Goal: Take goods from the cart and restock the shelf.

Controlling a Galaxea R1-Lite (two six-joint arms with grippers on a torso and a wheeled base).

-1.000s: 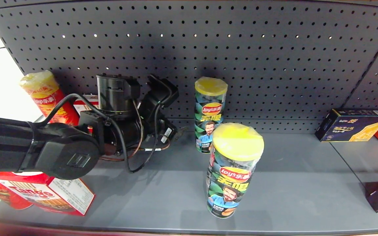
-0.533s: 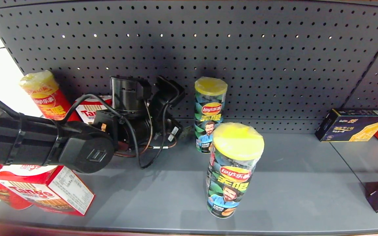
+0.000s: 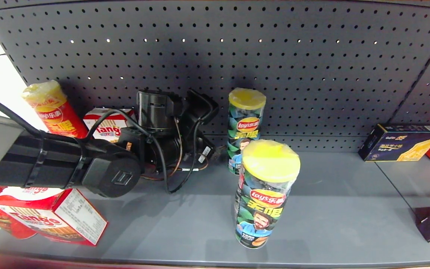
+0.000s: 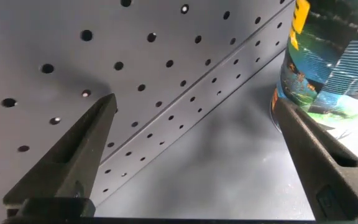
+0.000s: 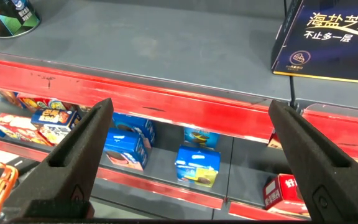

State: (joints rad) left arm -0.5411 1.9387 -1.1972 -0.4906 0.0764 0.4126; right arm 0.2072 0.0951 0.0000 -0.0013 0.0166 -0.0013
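Left end effector (image 4: 193, 106) empty on the shelf (image 3: 330, 209), fingers spread beside a can of crisps.

The front can (image 3: 267, 194) stands upright near the shelf's edge, closer to you than your left end effector and off to its right. That end effector lies low, fingers wide apart with nothing between them. The rear can (image 3: 245, 129) stands upright just outside its right finger, too close to tell whether they touch. Straight past the fingertips is the pegboard (image 3: 274, 56). Your right end effector (image 5: 189, 104), also spread and empty, hangs before the red lip (image 5: 166, 87). A rightward sweep would likely slide the rear can along behind the front one. Pushing forward would jam the fingertips against the pegboard.
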